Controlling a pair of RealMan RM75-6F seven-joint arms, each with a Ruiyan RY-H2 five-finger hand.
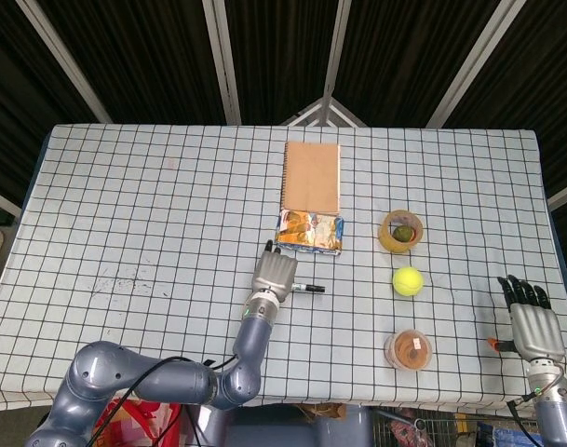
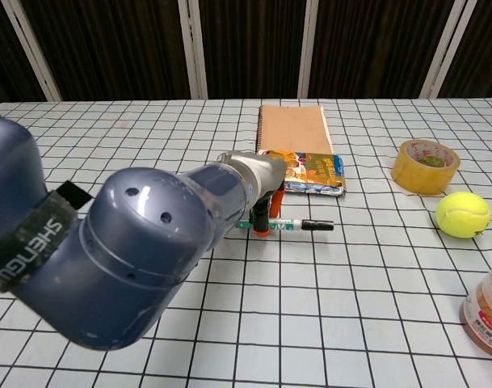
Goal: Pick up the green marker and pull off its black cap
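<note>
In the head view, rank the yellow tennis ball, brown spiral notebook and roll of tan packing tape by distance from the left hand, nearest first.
1. Brown spiral notebook, straight beyond the left hand.
2. Yellow tennis ball, out to its right, only slightly farther.
3. Roll of tan packing tape, beyond the ball.

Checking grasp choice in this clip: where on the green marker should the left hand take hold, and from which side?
Judging by its pose, grip the green marker on its pale barrel, from above. It lies flat, black cap pointing right toward the tennis ball, so the left hand at the barrel end leaves the cap free for pulling.
</note>
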